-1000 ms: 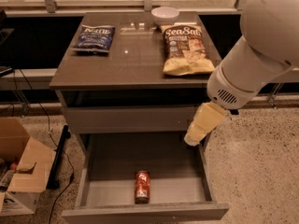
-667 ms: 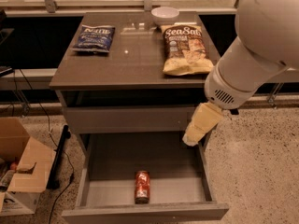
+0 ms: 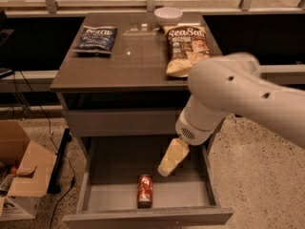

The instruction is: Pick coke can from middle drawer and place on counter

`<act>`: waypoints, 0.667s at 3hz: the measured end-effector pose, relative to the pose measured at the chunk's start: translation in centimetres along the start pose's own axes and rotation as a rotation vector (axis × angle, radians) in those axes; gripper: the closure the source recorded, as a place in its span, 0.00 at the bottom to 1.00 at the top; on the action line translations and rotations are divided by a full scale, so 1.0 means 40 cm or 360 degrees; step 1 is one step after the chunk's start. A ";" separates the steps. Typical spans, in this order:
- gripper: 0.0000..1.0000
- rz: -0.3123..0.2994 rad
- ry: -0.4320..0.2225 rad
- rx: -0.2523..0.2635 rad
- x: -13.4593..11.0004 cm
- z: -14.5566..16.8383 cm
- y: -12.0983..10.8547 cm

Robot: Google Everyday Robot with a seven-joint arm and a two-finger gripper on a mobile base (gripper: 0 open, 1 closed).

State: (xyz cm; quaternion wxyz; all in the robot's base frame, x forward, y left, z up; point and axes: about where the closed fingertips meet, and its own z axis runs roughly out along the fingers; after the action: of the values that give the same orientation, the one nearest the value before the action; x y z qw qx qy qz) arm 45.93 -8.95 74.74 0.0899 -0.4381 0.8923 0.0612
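Red coke can (image 3: pixel 145 191) in middle drawer (image 3: pixel 114 197); tool (image 3: pixel 165 170) near, upper right.

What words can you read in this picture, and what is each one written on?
"Sea Salt": big letters on the tan chip bag lying on the counter.
On the blue chip bag: a white brand name, too blurred to read.
On the coke can in the middle drawer: white lettering, too small to read.
On the end effector, hanging over the drawer up and right of the can: no text.
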 end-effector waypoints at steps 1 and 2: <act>0.00 0.0120 0.0033 -0.0091 -0.001 0.143 0.029; 0.00 0.0307 0.0038 -0.0197 0.006 0.299 0.057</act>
State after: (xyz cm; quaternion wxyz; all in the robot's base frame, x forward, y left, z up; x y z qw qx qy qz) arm 45.24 -5.49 63.07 0.0458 -0.3556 0.9258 0.1195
